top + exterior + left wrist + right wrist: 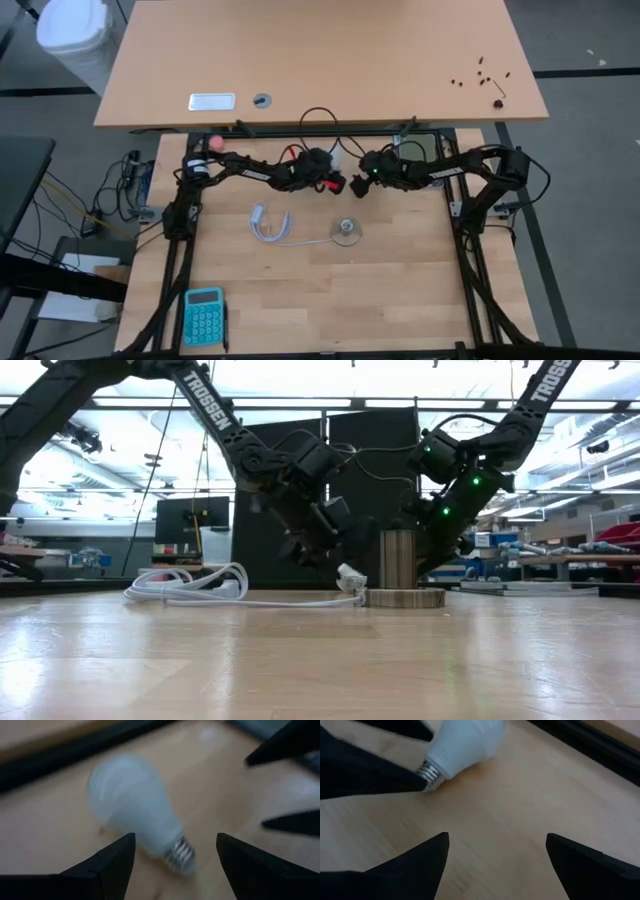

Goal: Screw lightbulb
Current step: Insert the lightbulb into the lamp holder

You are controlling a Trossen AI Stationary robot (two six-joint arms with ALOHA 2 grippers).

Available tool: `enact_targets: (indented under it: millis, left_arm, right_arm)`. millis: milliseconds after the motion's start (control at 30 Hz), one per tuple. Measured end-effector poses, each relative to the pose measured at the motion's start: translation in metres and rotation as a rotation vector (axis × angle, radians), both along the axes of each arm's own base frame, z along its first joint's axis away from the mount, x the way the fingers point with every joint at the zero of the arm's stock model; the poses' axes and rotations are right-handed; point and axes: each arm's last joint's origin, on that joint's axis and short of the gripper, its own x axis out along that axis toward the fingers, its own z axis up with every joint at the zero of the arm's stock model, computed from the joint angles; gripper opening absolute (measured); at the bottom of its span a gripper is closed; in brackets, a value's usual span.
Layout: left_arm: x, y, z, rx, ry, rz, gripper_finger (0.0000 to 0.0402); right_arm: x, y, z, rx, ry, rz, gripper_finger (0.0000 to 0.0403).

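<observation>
Lightbulb (135,812), a white frosted glass globe with a silvery screw base, lies on its side on the light wooden table (400,290) near the far edge, between the two grippers. No gripper holds it yet. The left gripper (175,865) is just before the base with its fingers apart; the right gripper (497,865) is also spread wide, close by. The round wooden socket base (347,232) with its white cord (272,222) stands empty nearer the front, so I judge that picking up, carrying and screwing all remain.
</observation>
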Motion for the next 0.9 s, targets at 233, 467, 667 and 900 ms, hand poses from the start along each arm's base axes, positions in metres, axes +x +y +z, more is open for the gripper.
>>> enact_targets:
  millis: [233, 467, 667, 900]
  left_arm:
    - [-0.0034, 0.0007, -0.0033, -0.039, -0.004, 0.083, 0.0284]
    - [-0.0036, 0.0088, 0.0004, -0.017, -0.045, 0.108, 0.0283]
    - [-0.0038, 0.0073, -0.0007, -0.026, -0.034, 0.103, 0.0265]
    - [-0.0045, 0.0043, -0.0081, -0.068, 0.008, 0.048, 0.0251]
  right_arm:
    - [0.0038, 0.0010, 0.0030, -0.023, -0.033, 0.015, 0.0345]
    - [0.0053, 0.0028, 0.0035, -0.020, -0.043, 0.035, 0.0345]
    - [0.0077, 0.0081, 0.0036, -0.020, -0.045, 0.056, 0.0345]
    - [0.0047, 0.0096, 0.0026, 0.002, -0.016, 0.050, 0.0345]
